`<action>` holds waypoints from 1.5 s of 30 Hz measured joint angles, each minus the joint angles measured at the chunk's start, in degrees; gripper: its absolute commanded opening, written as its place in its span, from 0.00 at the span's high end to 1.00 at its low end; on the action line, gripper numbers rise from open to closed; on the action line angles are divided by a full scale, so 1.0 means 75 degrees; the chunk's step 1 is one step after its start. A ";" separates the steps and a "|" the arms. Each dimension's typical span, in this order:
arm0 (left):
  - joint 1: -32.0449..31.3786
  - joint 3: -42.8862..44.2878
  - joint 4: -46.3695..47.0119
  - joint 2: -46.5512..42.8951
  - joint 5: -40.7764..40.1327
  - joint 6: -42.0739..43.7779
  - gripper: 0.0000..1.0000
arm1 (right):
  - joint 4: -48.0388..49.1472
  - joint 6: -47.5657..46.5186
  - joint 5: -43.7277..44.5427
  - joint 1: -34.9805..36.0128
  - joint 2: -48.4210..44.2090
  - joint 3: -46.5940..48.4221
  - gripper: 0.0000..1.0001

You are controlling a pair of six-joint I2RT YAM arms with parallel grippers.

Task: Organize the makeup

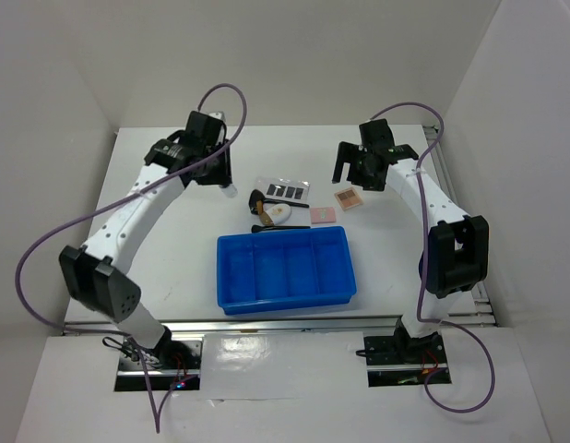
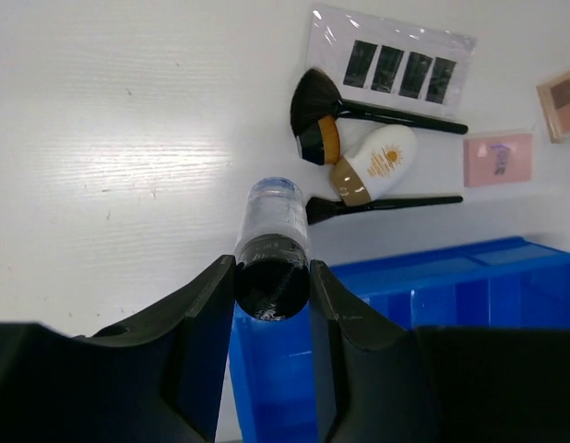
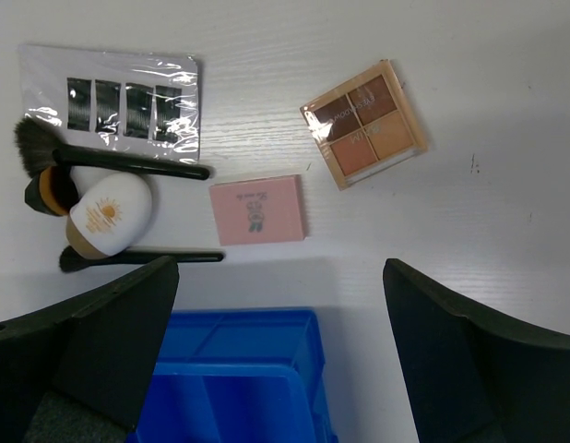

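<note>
My left gripper (image 2: 271, 277) is shut on a clear vial (image 2: 272, 226) with a black cap, held above the table to the left of the other makeup. On the table lie a clear plastic packet with four dark bundles (image 2: 391, 66), a fan brush (image 2: 396, 115), a white oval piece (image 2: 377, 164) and a thin black brush (image 2: 386, 203). Further right are a pink square (image 3: 257, 210) and a tan four-pan square (image 3: 365, 123). My right gripper (image 3: 280, 277) hangs open above the table near the tan square, with nothing between its fingers.
A blue divided tray (image 1: 285, 270) sits in front of the makeup, between the two arms; no makeup shows in its compartments. White walls close in the table on three sides. Purple cables loop off both arms.
</note>
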 measured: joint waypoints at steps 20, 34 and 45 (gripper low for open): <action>-0.1195 -0.2629 -0.1705 -0.2492 0.1577 -0.0073 1.00 | -0.0006 0.0017 -0.0108 0.0000 0.0000 -0.0006 0.00; -0.1282 -0.3445 -0.1644 -0.2037 0.2430 -0.0076 1.00 | -0.0006 0.0032 -0.0149 0.0000 0.0000 -0.0020 0.00; -0.1282 -0.3442 -0.1451 -0.0944 0.2361 -0.0050 0.67 | -0.0003 0.0032 -0.0134 0.0000 0.0000 -0.0050 0.00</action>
